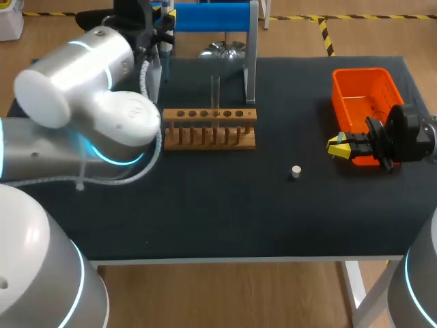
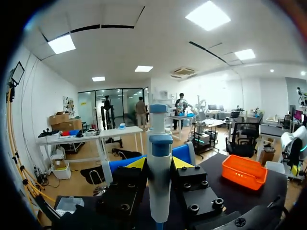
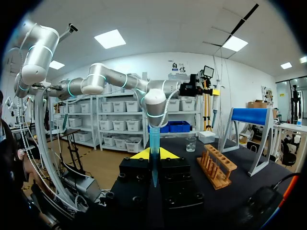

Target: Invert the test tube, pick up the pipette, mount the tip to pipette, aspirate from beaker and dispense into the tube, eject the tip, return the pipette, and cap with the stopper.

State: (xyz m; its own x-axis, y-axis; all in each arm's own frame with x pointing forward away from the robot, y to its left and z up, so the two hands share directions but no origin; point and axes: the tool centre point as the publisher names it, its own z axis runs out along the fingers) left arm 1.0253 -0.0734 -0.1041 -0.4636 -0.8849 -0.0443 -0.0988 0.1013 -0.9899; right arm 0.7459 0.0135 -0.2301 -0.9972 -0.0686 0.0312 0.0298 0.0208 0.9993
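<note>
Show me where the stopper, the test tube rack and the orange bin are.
stopper (image 1: 295,171), head view, its top.
test tube rack (image 1: 209,119), head view, top board with holes.
orange bin (image 1: 360,72), head view, far rim.

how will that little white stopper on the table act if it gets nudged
The stopper is small and stubby, so probably light and easily scooted across the table. It seems to stand on a flat end; tipped over, its round side could let it roll.

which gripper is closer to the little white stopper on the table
Right. The right gripper, shut on a blue tip, is just beside the stopper. The left gripper, shut on the pipette, is far off beyond the wooden rack.
</note>
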